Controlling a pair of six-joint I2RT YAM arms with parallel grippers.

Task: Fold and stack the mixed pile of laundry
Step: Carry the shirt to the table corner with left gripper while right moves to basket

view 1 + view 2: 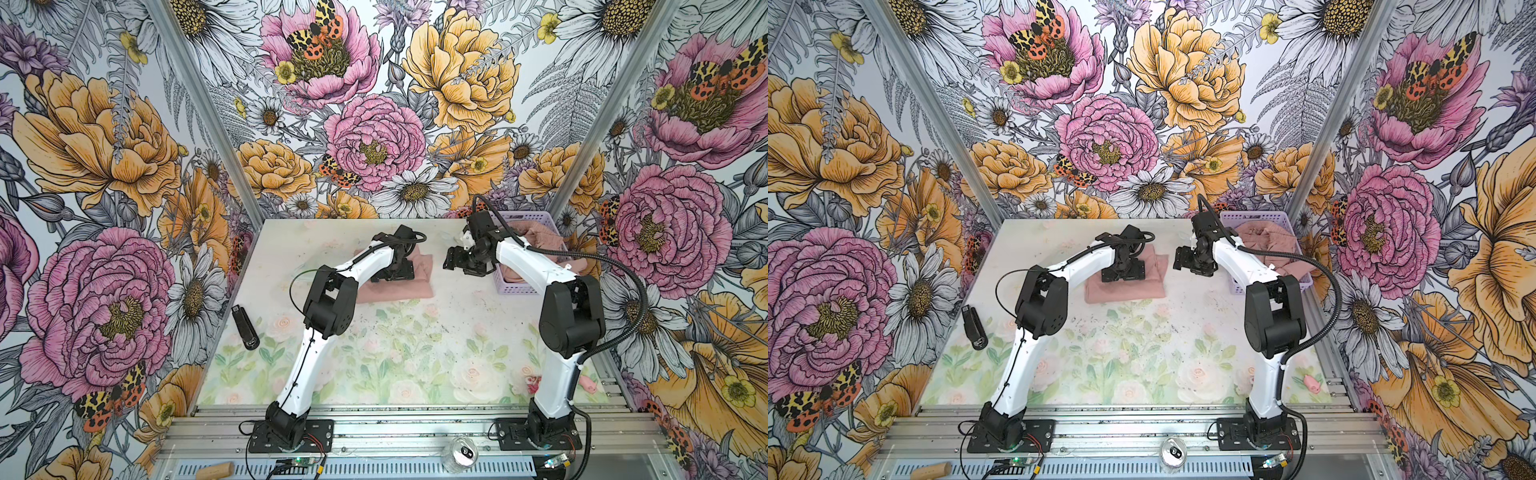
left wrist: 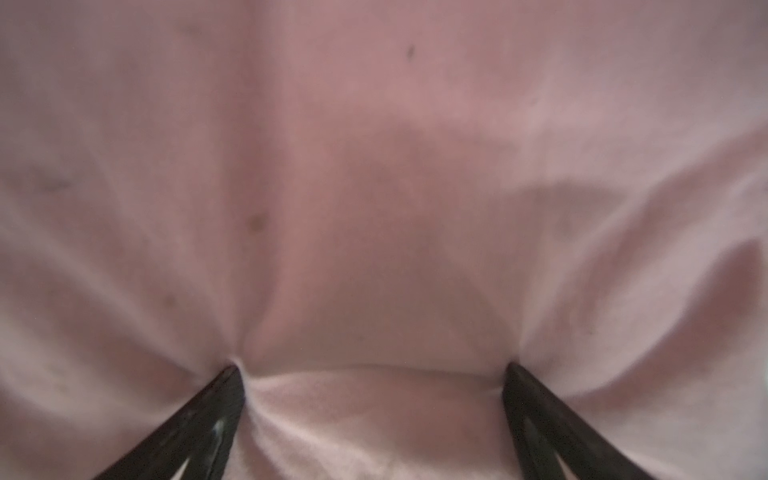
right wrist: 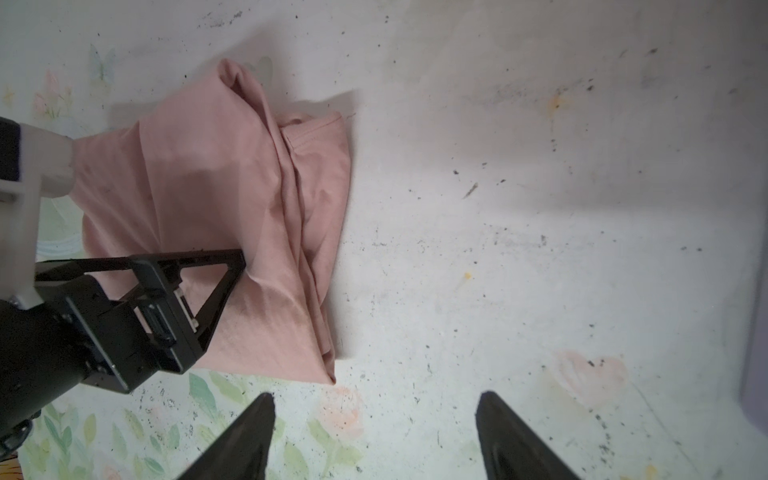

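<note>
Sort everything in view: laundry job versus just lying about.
Job:
- folded pink garment on the table
- second pink garment in the basket
- left gripper, open, fingers pressing the folded one
- right gripper, open, empty

Lying about:
- black device
- small pink item
- can
- wooden peg

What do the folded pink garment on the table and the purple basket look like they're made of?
Pink garment: soft matte knit fabric, perhaps cotton jersey; it drapes in loose folds and puckers under the left hand. Lavender basket: rigid moulded plastic, judging by its perforated grid walls.
</note>
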